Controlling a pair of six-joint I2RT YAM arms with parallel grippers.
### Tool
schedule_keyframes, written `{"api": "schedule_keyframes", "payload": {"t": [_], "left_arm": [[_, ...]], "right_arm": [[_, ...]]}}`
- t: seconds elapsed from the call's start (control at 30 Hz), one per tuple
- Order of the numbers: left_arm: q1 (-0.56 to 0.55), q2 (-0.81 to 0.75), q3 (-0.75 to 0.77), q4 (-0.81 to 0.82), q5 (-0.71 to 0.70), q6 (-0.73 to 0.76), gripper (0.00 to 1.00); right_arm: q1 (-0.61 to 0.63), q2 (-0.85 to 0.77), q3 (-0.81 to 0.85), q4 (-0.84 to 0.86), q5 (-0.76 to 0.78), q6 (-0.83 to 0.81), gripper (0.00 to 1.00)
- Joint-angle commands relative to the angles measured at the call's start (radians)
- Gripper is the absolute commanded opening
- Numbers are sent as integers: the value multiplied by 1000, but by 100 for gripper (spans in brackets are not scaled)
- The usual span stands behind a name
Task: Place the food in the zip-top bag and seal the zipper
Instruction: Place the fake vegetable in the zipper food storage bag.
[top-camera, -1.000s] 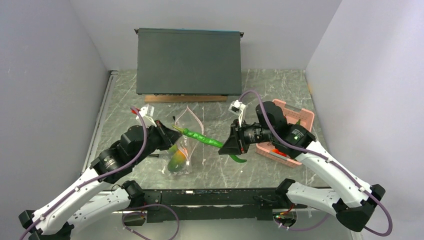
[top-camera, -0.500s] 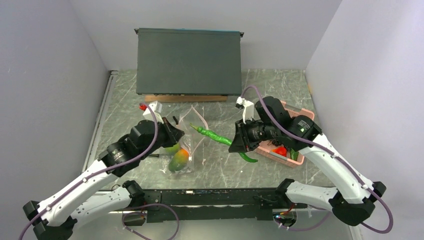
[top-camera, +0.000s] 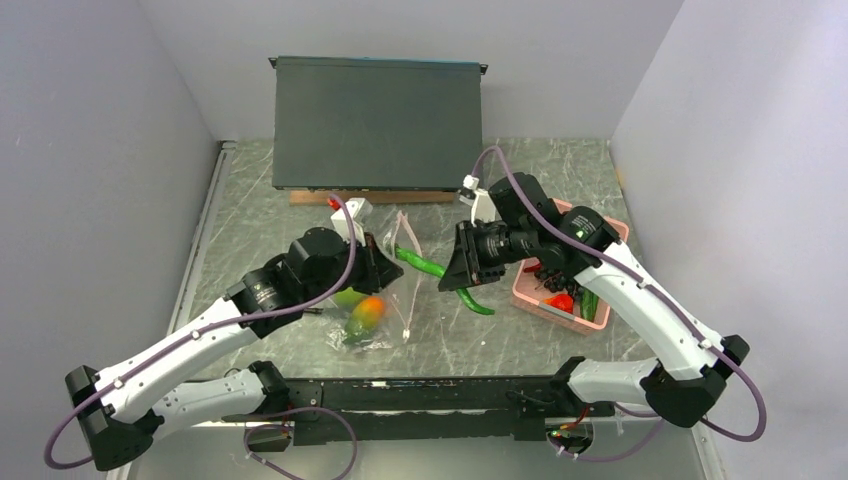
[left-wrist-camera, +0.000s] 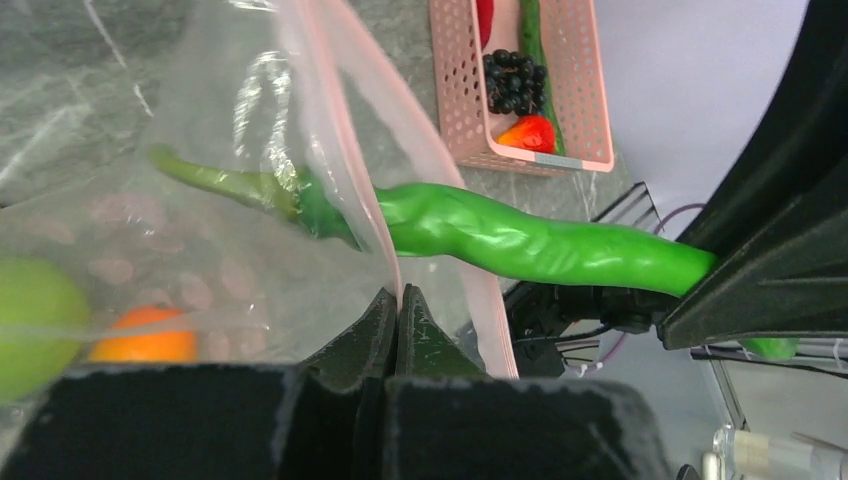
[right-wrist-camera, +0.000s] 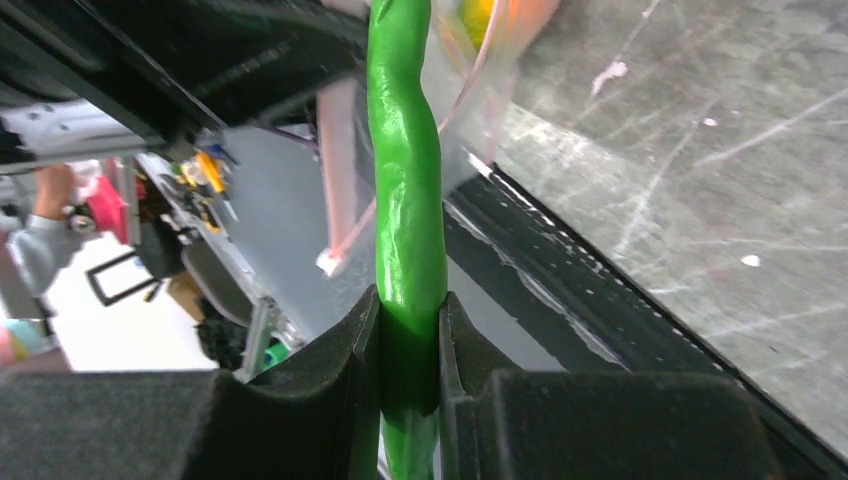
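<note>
The clear zip-top bag (top-camera: 385, 300) lies left of centre with a lime-green fruit (top-camera: 348, 297) and an orange-yellow piece (top-camera: 368, 312) inside. My left gripper (top-camera: 390, 268) is shut on the bag's mouth edge, on the pink zipper strip (left-wrist-camera: 345, 150), and holds it up; the fingertips (left-wrist-camera: 398, 300) pinch the plastic. My right gripper (top-camera: 455, 282) is shut on a long bright green pepper (top-camera: 425, 266). In the left wrist view the pepper (left-wrist-camera: 520, 240) reaches into the bag's mouth, its stem end (left-wrist-camera: 220, 180) behind the plastic. The right wrist view shows the pepper (right-wrist-camera: 405, 180) between my fingers (right-wrist-camera: 410, 330).
A pink perforated basket (top-camera: 528, 292) stands right of the bag and holds a red-orange pepper, blackberries (left-wrist-camera: 510, 80) and a dark green cucumber (top-camera: 590, 303). A large dark box (top-camera: 378, 122) stands at the back. The table's near edge rail (top-camera: 430, 385) lies below the bag.
My left gripper has moved right, holding the bag's mouth up. My right gripper has held the green pepper roughly in place, and its stem end now sits in the bag's mouth.
</note>
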Motion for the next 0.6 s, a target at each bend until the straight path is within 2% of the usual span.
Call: {"api": "schedule_keyframes", "payload": {"t": [0.0,0.13,0.27,0.33,0.47,0.57], "left_arm": [[-44,14,47,85,29,18,0],[-63,5,35,106,22,-21,0],[-65,-4,31,119,22,-44,0],[-64,-9,42,85,-2,-50,0],[-64,-43,37,45,-84,-78,0],[-65,-76,24,25,-148,-115,0]], "right_arm": [[-2,3,68,148,-77,179,2],[-8,-20,1,306,-58,338,5],[-11,-16,-69,403,-110,467,5],[-11,-1,-52,374,-105,474,0],[-9,-12,-41,259,23,496,0],[-4,-29,-79,247,53,539,0]]}}
